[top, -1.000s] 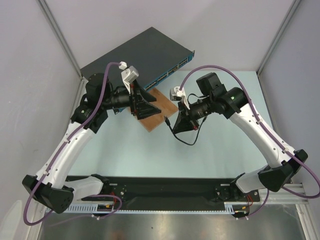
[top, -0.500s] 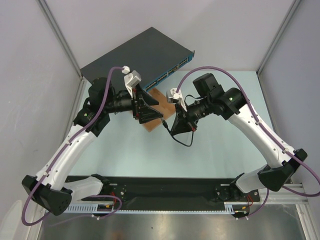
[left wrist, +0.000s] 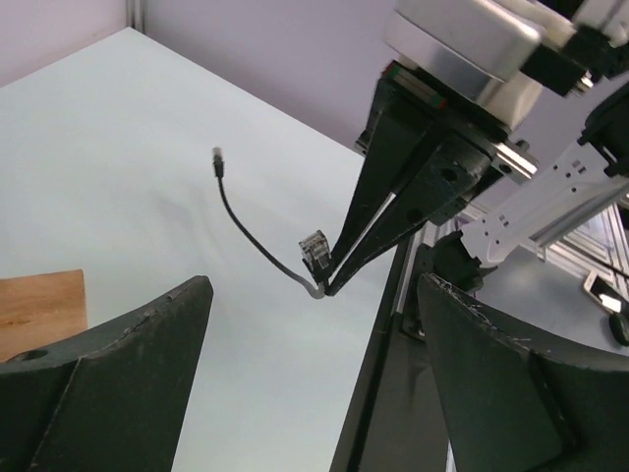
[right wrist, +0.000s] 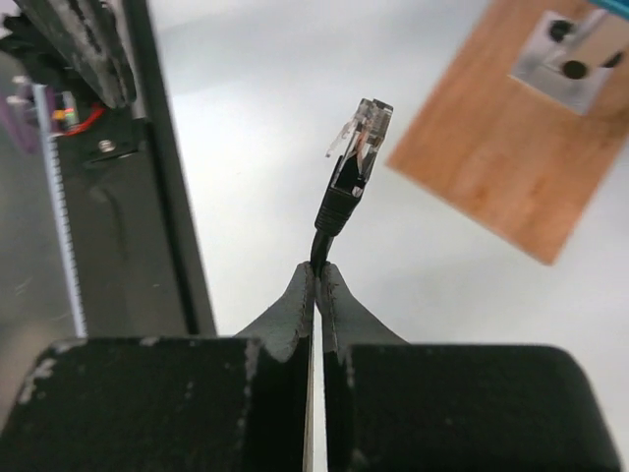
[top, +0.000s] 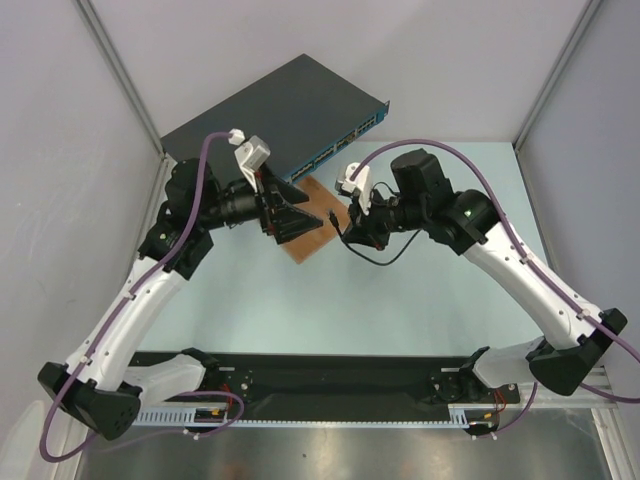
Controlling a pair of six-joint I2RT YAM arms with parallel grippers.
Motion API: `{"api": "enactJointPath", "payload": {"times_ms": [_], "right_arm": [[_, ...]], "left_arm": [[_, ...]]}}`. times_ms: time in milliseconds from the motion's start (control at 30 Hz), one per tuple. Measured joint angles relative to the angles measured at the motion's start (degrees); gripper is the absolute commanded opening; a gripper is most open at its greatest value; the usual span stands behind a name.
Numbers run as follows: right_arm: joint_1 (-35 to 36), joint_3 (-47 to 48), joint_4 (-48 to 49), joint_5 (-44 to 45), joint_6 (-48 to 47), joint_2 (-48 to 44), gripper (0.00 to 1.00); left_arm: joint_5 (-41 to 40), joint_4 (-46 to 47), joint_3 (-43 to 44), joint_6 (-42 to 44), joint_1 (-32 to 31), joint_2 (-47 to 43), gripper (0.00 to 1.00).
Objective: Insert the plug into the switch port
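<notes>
My right gripper [right wrist: 318, 270] is shut on the thin black cable just behind the plug [right wrist: 359, 138], whose clear tip stands up past the fingertips. From above, the plug [top: 330, 213] hangs over the wooden board's right edge, with my right gripper [top: 343, 228] behind it. The cable [top: 375, 260] loops in the air above the table. The switch [top: 270, 105] lies at the back, its row of ports [top: 335, 148] on the teal strip facing the arms. My left gripper [top: 305, 218] is open over the board, nothing between its fingers [left wrist: 108, 374]. It looks at the plug [left wrist: 314, 248].
A brown wooden board [top: 300, 248] lies in front of the switch, with a grey metal piece [right wrist: 575, 59] fixed on it. The cable's free end [left wrist: 217, 152] hangs above the pale table. A black rail [top: 320, 380] spans the near edge. Walls and metal posts [top: 120, 75] close the sides.
My right gripper has carried the plug up the table toward the switch. My left gripper has opened wider.
</notes>
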Motion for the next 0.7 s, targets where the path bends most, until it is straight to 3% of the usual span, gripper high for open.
{"api": "enactJointPath", "payload": {"times_ms": [333,700], "right_arm": [[5.77,-2.78,5.07,18.43,-0.5,-2.12,0.0],[7.89,-2.86,6.8,25.73,-2.08,-2.12,0.0]], "left_arm": [[-5.68,1.16,1.22,-5.55,0.42,3.54,0.86],[-8.39,1.31,2.03,-7.3,-1.9,6.62,0.82]]}}
